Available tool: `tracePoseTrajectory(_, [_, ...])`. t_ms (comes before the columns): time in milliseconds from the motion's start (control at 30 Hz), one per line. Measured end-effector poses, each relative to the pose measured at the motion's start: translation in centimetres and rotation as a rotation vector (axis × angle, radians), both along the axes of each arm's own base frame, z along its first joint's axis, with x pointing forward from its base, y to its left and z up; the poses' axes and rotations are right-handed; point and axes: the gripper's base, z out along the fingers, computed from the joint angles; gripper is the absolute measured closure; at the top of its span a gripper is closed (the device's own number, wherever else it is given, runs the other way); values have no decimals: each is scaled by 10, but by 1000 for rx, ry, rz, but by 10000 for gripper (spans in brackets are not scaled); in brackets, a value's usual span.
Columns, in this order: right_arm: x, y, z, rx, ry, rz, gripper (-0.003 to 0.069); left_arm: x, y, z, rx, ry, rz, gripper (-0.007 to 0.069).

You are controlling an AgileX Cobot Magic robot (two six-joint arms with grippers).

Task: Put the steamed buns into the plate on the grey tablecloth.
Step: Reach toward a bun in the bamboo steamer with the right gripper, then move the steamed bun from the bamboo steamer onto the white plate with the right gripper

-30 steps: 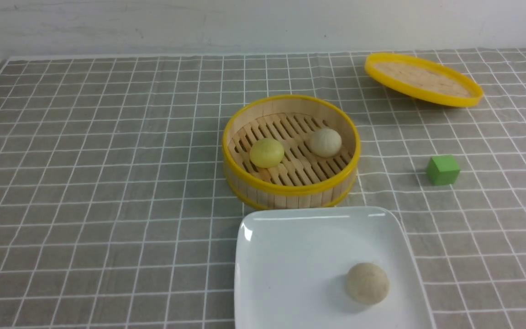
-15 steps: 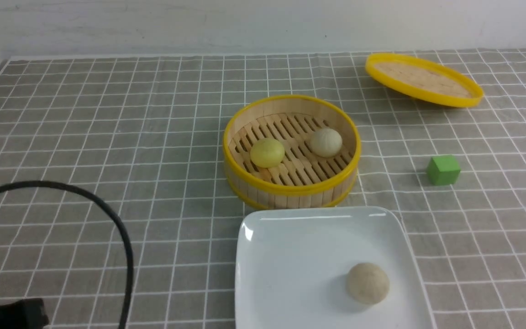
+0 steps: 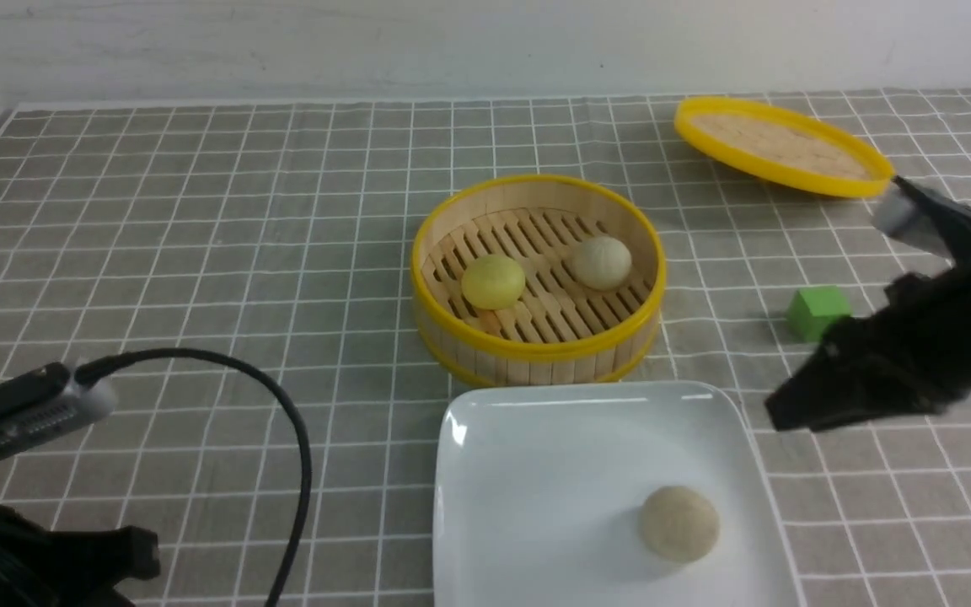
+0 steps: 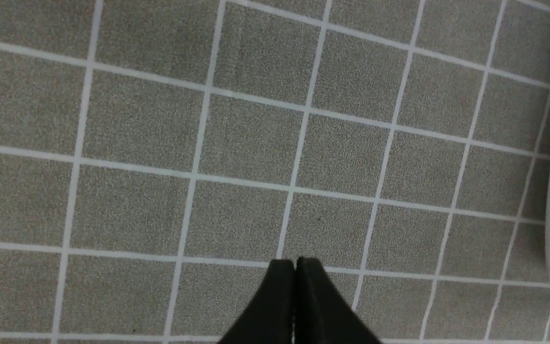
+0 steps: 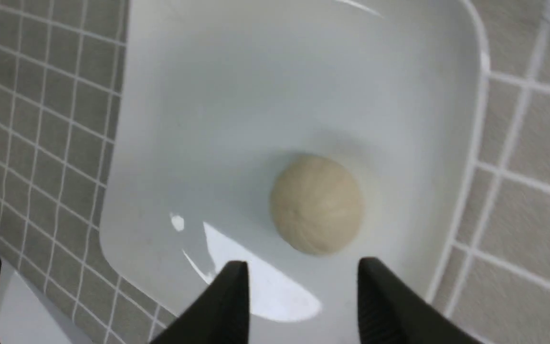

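Right fingers: spread wide apart, nothing between them, touching nothing. In the right wrist view they hang above the plate, with the beige bun lying just past the tips and roughly in line with the gap.

Left fingers: pressed together tip to tip, holding nothing, poised over bare grey tablecloth. The plate's rim shows at the edge of that view.

Beige bun: smooth, round, matte, with faint surface lines. It sits on the plate toward its near right part, apart from the rim.

Plate: glossy white, square with rounded corners and a raised rim. It lies on the tablecloth directly in front of the steamer basket, close to it; whether they touch I cannot tell.

Other steamed buns: the pale yellow bun and the cream bun rest on the basket's slats, apart from each other.

Front view, right side: the dark right arm reaches in near the plate's far right corner, beside the green cube. The yellow-rimmed lid lies tilted at far right.
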Motion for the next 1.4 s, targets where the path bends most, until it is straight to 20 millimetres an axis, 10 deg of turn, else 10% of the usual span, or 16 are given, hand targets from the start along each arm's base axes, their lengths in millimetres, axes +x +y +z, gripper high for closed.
tracePoseTrajectory(300, [86, 67, 14, -189, -216, 108, 172, 1, -1, -1, -11, -1, 0, 587])
tracePoseTrajectory(667, [172, 100, -47, -334, -400, 74, 236, 6, -2, 1, -29, -37, 20, 571])
tracePoseTrajectory(967, [174, 100, -55, -349, -371, 92, 588, 6, -2, 1, -29, -36, 19, 559])
tracePoseTrajectory(1133, [156, 96, -6, -347, -338, 141, 636, 6, -2, 1, -29, -36, 19, 552])
tracePoseTrajectory(1300, [98, 76, 92, -322, -312, 150, 636, 6, -2, 1, -29, -36, 19, 549])
tracePoseTrajectory(1400, [81, 69, 107, -300, -299, 96, 636, 6, -2, 1, -29, -36, 19, 547])
